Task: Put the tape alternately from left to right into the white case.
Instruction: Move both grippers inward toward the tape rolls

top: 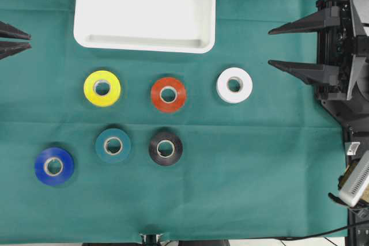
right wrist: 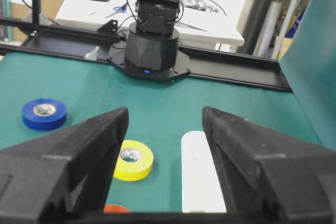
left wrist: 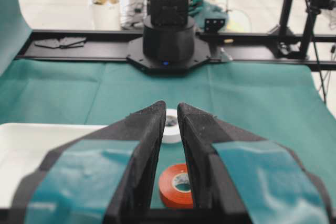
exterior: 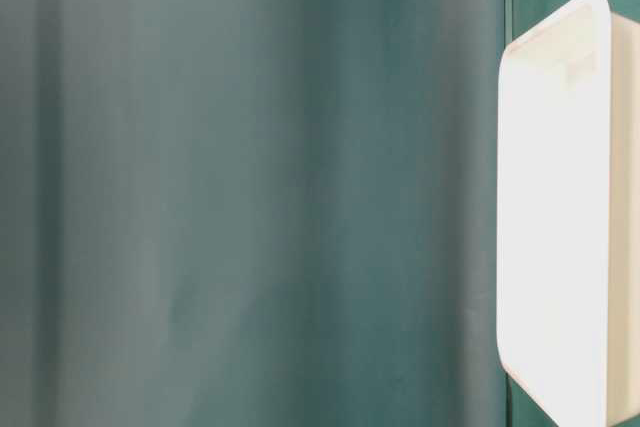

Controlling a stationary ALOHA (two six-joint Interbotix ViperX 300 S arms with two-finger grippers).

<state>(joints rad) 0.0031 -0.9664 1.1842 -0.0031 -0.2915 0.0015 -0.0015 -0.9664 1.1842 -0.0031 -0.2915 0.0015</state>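
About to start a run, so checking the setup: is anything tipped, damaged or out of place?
Nothing stands out. All six rolls lie flat and apart on the green cloth, none stacked, and the white case sits square with nothing in it.

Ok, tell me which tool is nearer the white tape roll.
Right. The right tool sits open just right of the white tape roll, with nothing between them. The left tool is slightly open at the far left edge, beyond the yellow roll.

Green-clothed table point(top: 259, 159) (6 tapes point(top: 168, 94), case point(top: 144, 41))
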